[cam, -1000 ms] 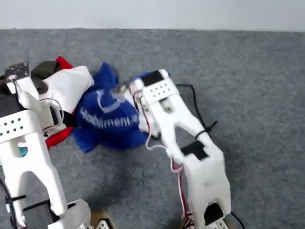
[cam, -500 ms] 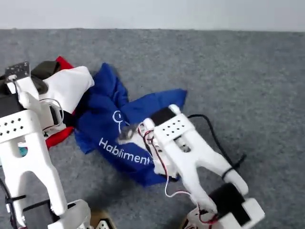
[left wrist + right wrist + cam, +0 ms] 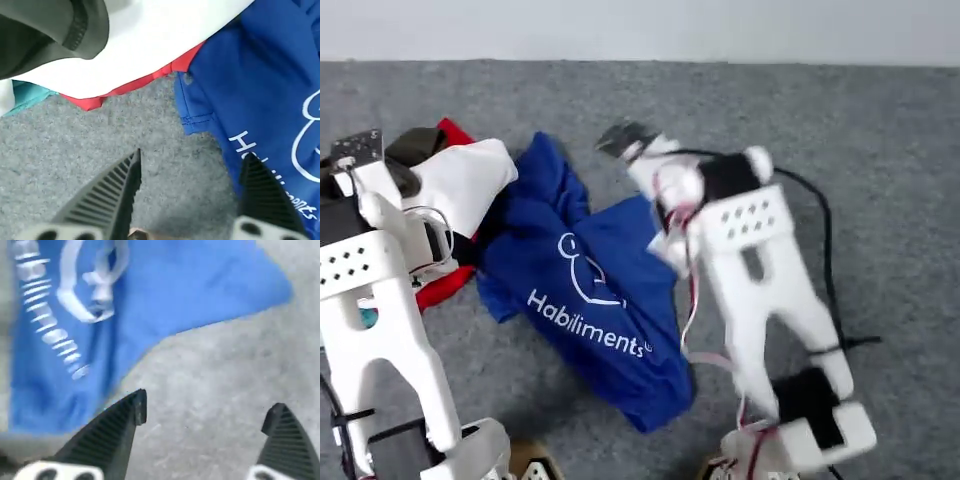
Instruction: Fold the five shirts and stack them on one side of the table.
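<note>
My right end effector (image 3: 207, 407): wide open, empty, over bare surface (image 3: 860, 150) just beside blue shirt (image 3: 590, 300) edge. My left end effector (image 3: 192, 170): open too, empty, over surface by blue shirt hem, near red shirt (image 3: 130, 87). Blue shirt lies rumpled, unfolded, mid-surface, one side against pile: white shirt (image 3: 465, 180) on red. Risks, my guess: pinch catches double layer, fold goes crooked; pull on blue drags pile along; low approach snags fuzzy surface; arms clash over same shirt.
</note>
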Available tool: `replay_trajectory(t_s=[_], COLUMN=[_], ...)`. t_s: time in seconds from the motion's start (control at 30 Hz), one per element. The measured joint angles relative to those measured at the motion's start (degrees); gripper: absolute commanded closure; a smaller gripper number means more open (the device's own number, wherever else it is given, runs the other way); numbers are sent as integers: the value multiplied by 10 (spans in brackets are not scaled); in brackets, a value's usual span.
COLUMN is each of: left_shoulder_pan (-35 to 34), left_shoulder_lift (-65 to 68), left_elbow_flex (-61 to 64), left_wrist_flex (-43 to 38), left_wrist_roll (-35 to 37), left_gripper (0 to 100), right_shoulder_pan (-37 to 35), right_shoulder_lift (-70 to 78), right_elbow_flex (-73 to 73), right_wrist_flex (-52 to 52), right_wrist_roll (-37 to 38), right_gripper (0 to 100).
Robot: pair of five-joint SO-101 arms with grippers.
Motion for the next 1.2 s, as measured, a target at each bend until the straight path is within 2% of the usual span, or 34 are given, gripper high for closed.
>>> replay_trajectory(t_s=[0.1, 0.27, 0.7, 0.8, 0.93, 0.97, 1.03, 1.2], left_shoulder_pan=[0, 0, 0, 1, 0, 0, 0, 0], left_shoulder_lift=[0, 0, 0, 0, 0, 0, 0, 0], left_elbow_flex=[0, 0, 1, 11, 40, 47, 56, 61], left_wrist_flex=[0, 0, 0, -1, -1, -1, -1, -3], left_wrist_roll=[2, 4, 4, 4, 4, 4, 4, 4], left_gripper=[702, 702, 702, 702, 702, 702, 702, 702], right_shoulder_pan=[42, 45, 36, 35, 35, 35, 35, 38], right_shoulder_lift=[90, 259, 629, 687, 724, 727, 729, 730], right_elbow_flex=[-47, -176, -598, -653, -700, -708, -716, -719], right_wrist_flex=[-49, -68, -1, 18, 35, 37, 37, 38], right_wrist_roll=[-2, -1, -1, -1, 33, 46, 65, 75], right_gripper=[636, 637, 641, 733, 970, 998, 950, 987])
